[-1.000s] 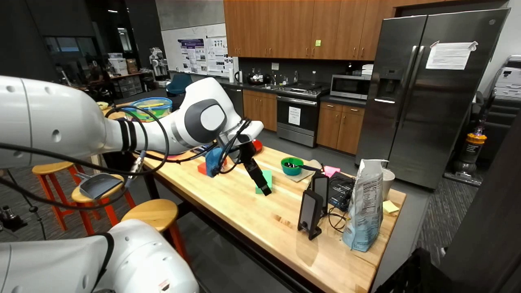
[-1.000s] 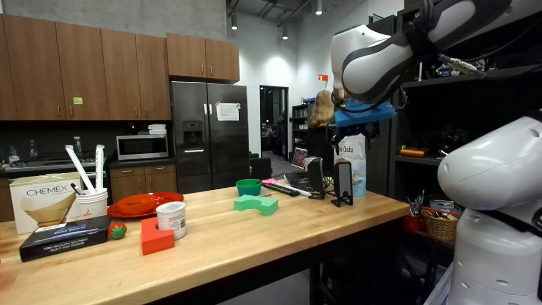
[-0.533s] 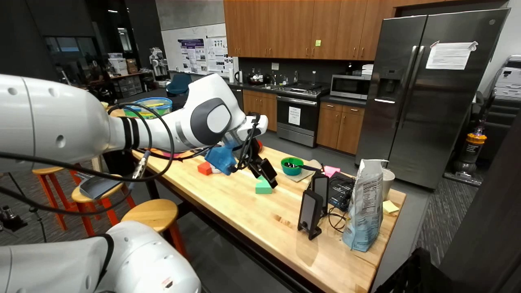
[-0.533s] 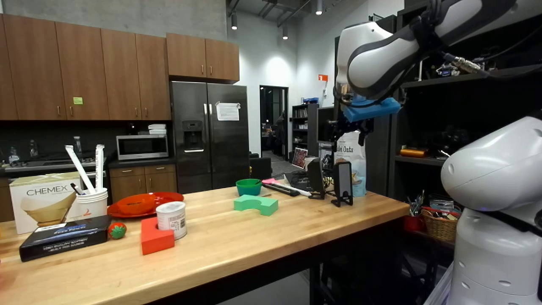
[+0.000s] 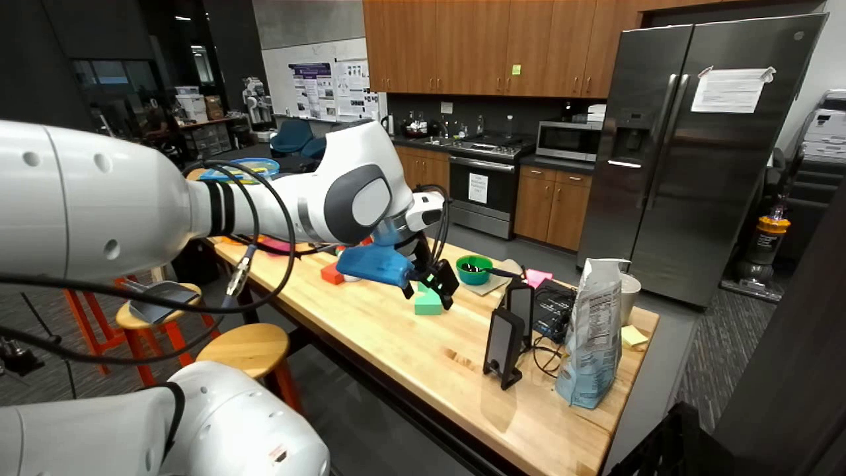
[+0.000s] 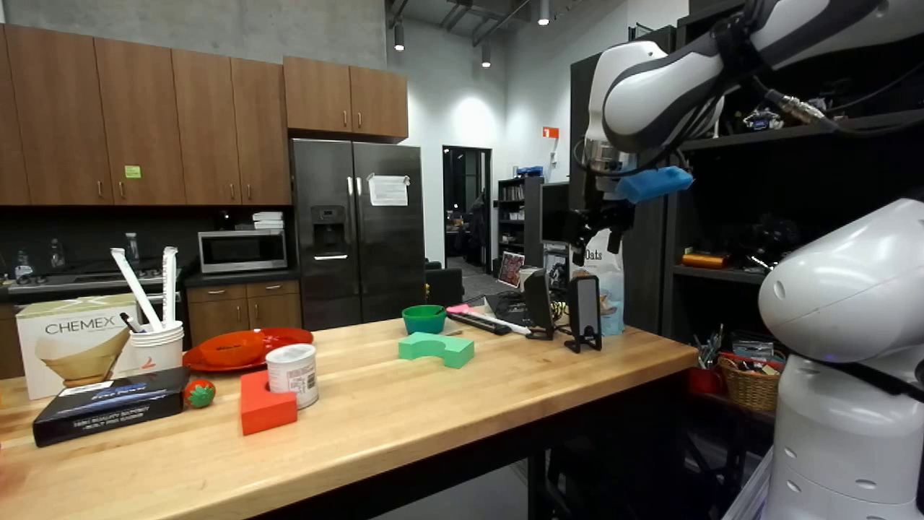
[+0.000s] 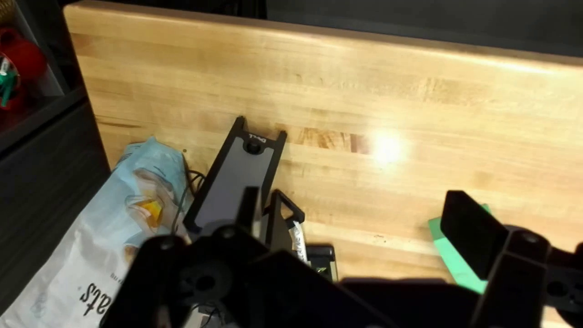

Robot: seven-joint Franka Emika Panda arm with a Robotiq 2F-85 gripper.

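Observation:
My gripper is open and empty, held above the wooden table; it shows in both exterior views point(image 5: 427, 299) point(image 6: 598, 253) and in the wrist view point(image 7: 357, 212). A blue piece point(image 5: 375, 264) is fixed on the wrist. The green arch block point(image 6: 451, 352) lies on the table, and in the wrist view the right finger covers part of it point(image 7: 452, 257). In the wrist view the left finger overlaps two black speakers, the nearer one with a grey front point(image 7: 237, 175). The gripper touches nothing that I can see.
A bag of oats point(image 5: 590, 337) stands beside the speakers point(image 6: 585, 310). A green bowl point(image 6: 424, 320) is behind the green block. A red block point(image 6: 268, 413), a white tub point(image 6: 294, 372), a red plate point(image 6: 292, 336), a black box point(image 6: 112, 406) and a Chemex box point(image 6: 68, 347) stand farther along.
The wrist has turned, so both fingers now show in an exterior view, and the blue piece has swung round. The arm has shifted slightly to the right in both exterior views. Table objects are unchanged.

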